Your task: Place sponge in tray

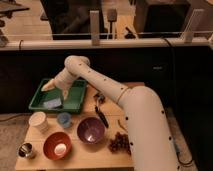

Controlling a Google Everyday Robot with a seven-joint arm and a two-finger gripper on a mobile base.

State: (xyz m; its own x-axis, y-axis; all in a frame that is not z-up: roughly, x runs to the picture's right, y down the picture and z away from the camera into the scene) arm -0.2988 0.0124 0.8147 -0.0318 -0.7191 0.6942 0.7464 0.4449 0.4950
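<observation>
The green tray (pixel 75 102) lies at the table's back left. The light-blue sponge (pixel 52 103) rests inside it, near its front left. My gripper (pixel 56 90) hangs over the tray just above and slightly behind the sponge. It is open, with one finger toward the left and the other pointing down to the right, and nothing is held between them. The white arm stretches from the lower right across the table to the tray.
In front of the tray stand a white cup (pixel 37 121) and a small blue cup (pixel 63 119). A purple bowl (pixel 91 130), a red bowl (pixel 57 145), a metal cup (pixel 26 150), grapes (pixel 119 143) and a dark utensil (pixel 101 116) are also on the table.
</observation>
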